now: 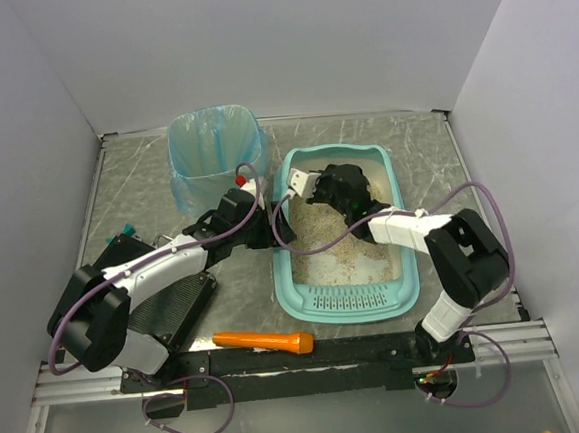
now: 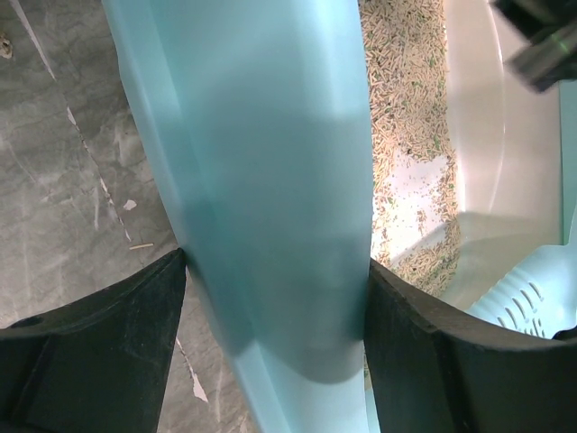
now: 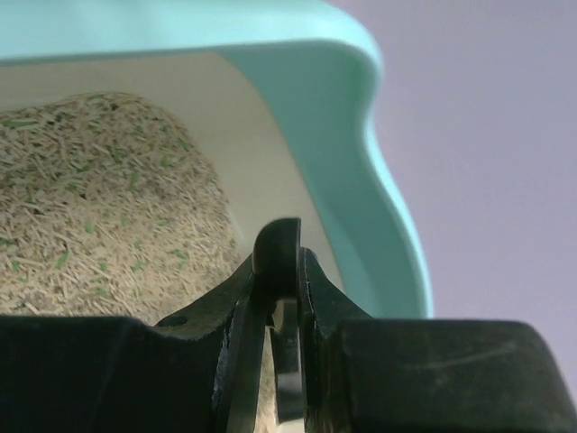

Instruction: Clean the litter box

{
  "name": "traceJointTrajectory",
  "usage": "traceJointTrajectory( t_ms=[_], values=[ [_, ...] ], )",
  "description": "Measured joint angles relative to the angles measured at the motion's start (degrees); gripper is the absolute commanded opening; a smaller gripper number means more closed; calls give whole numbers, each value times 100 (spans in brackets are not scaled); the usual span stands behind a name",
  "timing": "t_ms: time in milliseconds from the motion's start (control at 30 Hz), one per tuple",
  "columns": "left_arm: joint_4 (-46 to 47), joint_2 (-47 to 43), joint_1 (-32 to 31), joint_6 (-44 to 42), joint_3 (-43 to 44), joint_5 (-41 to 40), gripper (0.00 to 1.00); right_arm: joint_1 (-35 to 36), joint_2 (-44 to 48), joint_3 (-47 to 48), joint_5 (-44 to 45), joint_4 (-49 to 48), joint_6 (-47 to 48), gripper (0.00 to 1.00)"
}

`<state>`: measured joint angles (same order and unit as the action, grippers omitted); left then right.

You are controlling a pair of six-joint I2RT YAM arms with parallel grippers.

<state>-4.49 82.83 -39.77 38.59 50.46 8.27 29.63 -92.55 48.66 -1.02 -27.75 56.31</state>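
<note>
The light teal litter box (image 1: 351, 297) lies right of centre, slotted lip toward me, with beige litter (image 1: 336, 238) inside. My left gripper (image 1: 276, 230) straddles its left wall. In the left wrist view the teal rim (image 2: 270, 180) fills the gap and both black fingers (image 2: 108, 334) press against it. My right gripper (image 1: 317, 186) hangs over the box's far end. In the right wrist view the gripper (image 3: 288, 257) is shut on a thin black handle (image 3: 278, 248), above the litter (image 3: 99, 198) and near the box's corner rim (image 3: 361, 108). A rounded black end (image 1: 299, 181) shows at its tip.
A waste bin lined with a blue bag (image 1: 214, 152) stands behind the left arm. An orange-handled tool (image 1: 264, 340) lies at the near edge. A flat black case (image 1: 171, 306) sits under the left arm. White walls close in the table.
</note>
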Motion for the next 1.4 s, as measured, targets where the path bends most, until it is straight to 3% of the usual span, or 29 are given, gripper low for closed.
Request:
traceJointTrajectory(
  t_ms=[400,767,1067,1167,1400],
  values=[
    [50,-52,-7,4,-57,-55,75,0,-76,-293,-706,-319,-424,0],
    [70,-199,-7,4,-190,-66,74,2,872,-898,-1316,-264,-1056,0],
    [39,-234,-7,-2,-203,-90,75,17,2037,-1381,-1217,-424,-1515,0],
    [39,-234,-7,0,-203,-90,75,17,1825,-1261,-1003,-564,-1429,0],
    [39,-234,-7,4,-203,-83,74,-55,378,-708,-984,-927,-1281,0]
  ],
)
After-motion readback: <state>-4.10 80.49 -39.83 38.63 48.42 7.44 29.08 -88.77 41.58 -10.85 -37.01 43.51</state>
